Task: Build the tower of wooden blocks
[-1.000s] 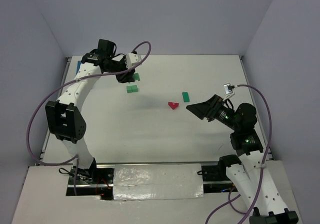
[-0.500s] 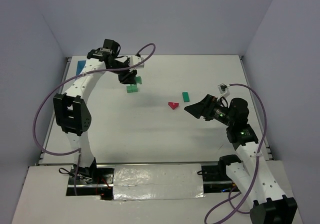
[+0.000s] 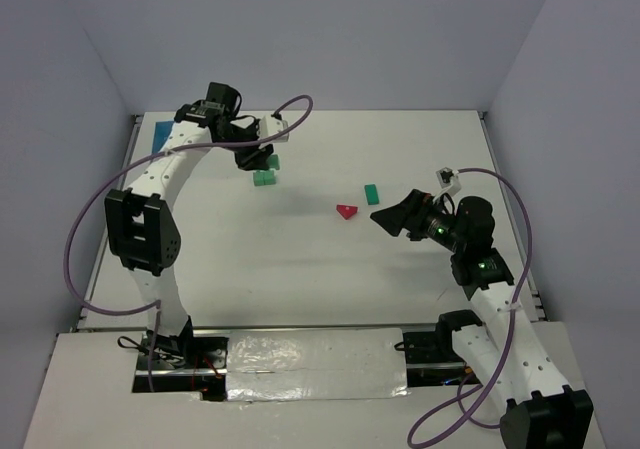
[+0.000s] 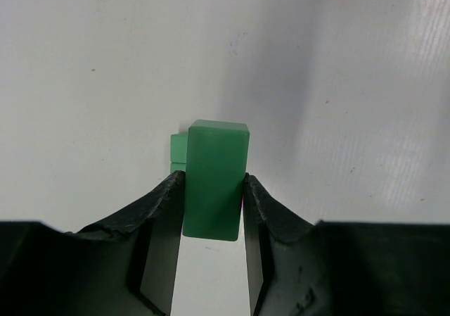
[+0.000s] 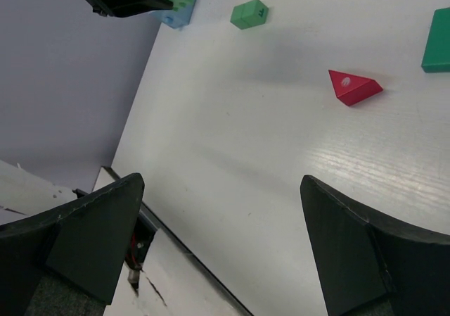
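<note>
1. Two fingers of your left gripper [image 4: 212,189], half spread, pinch a green block [image 4: 218,154] by its sides, up and left of the red roof piece [image 3: 347,211] and just beside a green cube [image 3: 263,178].
2. Your right gripper [image 3: 383,218] hangs just right of the roof piece, its fingers spread wide and holding nothing.
3. Since a second ago your left arm has shifted its pose. The blocks on the table lie unmoved.

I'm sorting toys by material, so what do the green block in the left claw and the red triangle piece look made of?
The green block in the left claw: likely painted wood, matte colour, clean edges; no grain shows, so plastic is possible. The red triangle piece: same matte coat, a pale mark on one face; probably painted wood.
</note>
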Controlling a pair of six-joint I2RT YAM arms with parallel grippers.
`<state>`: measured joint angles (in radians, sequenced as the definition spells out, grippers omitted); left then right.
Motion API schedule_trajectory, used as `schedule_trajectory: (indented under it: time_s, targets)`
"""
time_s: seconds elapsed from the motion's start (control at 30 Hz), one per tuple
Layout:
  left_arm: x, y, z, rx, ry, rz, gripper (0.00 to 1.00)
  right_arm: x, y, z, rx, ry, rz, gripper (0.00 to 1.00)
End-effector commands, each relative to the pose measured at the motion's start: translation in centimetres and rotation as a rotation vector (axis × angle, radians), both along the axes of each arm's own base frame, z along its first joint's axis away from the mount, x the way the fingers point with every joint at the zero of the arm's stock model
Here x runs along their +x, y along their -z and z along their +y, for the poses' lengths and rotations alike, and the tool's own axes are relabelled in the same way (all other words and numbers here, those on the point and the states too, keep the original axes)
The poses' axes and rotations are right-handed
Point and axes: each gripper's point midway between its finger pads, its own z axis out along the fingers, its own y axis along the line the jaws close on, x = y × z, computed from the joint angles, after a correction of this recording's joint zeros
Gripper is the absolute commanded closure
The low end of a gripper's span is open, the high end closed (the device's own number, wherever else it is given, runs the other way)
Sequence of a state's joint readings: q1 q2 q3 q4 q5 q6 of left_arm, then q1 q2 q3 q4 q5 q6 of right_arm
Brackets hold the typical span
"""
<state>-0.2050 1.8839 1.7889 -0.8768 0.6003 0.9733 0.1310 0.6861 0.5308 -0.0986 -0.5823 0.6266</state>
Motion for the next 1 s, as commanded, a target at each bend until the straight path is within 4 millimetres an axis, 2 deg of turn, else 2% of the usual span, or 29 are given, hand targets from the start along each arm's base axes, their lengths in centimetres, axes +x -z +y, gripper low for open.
schedule_trajectory:
  time_s: [0.0,0.07,0.1,0.13,0.2,0.27,0.37,0.57,0.9,0.97]
  targets:
    - [1.2,0.5,0.0,0.005,0.028,-0.005,1.0,0.6,-1.4,-0.7,-0.047,0.026,-0.084,0.0]
    - [1.7,1.0,0.3,0.025,0.018,0.013,1.0,0.5,-1.2,-0.5,-0.042,0.011,-0.086,0.0]
    - [2.0,2.1,0.3,0.035,0.014,0.044,1.0,0.5,-1.1,-0.4,-0.041,0.007,-0.086,0.0]
    - [2.7,1.6,0.3,0.037,0.004,0.033,1.0,0.6,-1.1,-0.4,-0.039,0.004,-0.089,0.0]
    - [3.1,2.8,0.8,0.074,-0.019,0.069,0.99,0.5,-0.9,-0.3,-0.043,-0.003,-0.086,0.0]
    - [3.8,2.6,1.2,0.097,-0.04,0.053,0.99,0.5,-0.7,-0.2,-0.041,-0.008,-0.086,0.0]
    - [4.2,3.2,1.4,0.113,-0.045,0.047,0.99,0.3,-0.7,0.0,-0.028,-0.025,-0.092,0.0]
    - [4.9,5.7,1.7,0.144,-0.047,0.091,0.99,0.0,-0.8,0.3,-0.019,-0.048,-0.098,0.0]
    - [6.1,5.9,2.5,0.068,-0.045,0.074,0.95,-0.2,-0.3,0.7,-0.002,-0.078,-0.076,0.0]
    - [6.4,6.1,2.6,0.054,-0.05,0.075,0.92,-0.2,-0.2,0.7,-0.002,-0.078,-0.074,0.0]
